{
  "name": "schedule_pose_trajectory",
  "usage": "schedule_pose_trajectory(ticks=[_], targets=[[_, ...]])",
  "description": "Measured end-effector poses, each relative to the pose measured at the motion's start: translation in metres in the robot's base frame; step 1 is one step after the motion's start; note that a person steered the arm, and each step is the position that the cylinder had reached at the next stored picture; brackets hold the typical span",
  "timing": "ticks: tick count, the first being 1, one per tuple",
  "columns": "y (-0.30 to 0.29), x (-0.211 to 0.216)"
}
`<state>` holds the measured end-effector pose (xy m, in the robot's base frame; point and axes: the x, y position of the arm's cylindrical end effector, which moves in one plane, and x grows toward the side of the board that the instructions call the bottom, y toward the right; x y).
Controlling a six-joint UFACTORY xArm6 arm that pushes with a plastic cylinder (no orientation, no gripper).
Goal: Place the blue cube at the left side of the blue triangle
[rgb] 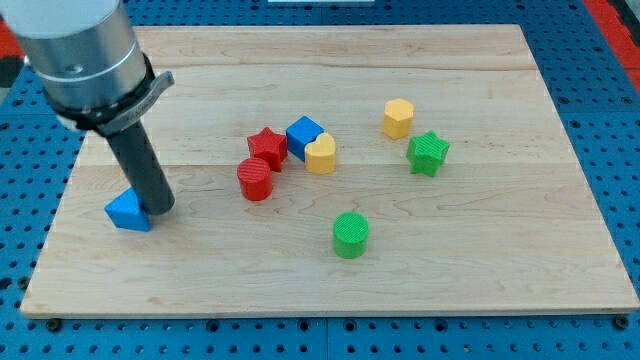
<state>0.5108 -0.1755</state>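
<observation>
The blue cube [302, 136] sits near the board's middle, touching the red star [267, 146] on its left and the yellow heart [321, 154] on its right. The blue triangle [126, 211] lies near the board's left edge. My tip [160, 210] rests on the board right beside the blue triangle's right side, touching or nearly touching it. The blue cube is far to the right of my tip.
A red cylinder [256, 179] stands just below the red star. A green cylinder [351, 234] is lower, in the middle. A yellow hexagon [398, 117] and a green star [428, 153] are on the right. The wooden board [500, 260] lies on a blue pegboard.
</observation>
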Motion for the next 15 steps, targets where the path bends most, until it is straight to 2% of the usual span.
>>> schedule_pose_trajectory(ticks=[1,2,3,4,5,7,8,9,10,11,12,14,15], targets=[[0.039,-0.003],[0.151,-0.014],[0.194,-0.051],[0.179,-0.090],[0.177,-0.109],[0.099,-0.147],[0.092,-0.175],[0.063,-0.165],[0.036,-0.136],[0.032,-0.156],[-0.013,-0.149],[-0.015,-0.081],[-0.014,-0.114]])
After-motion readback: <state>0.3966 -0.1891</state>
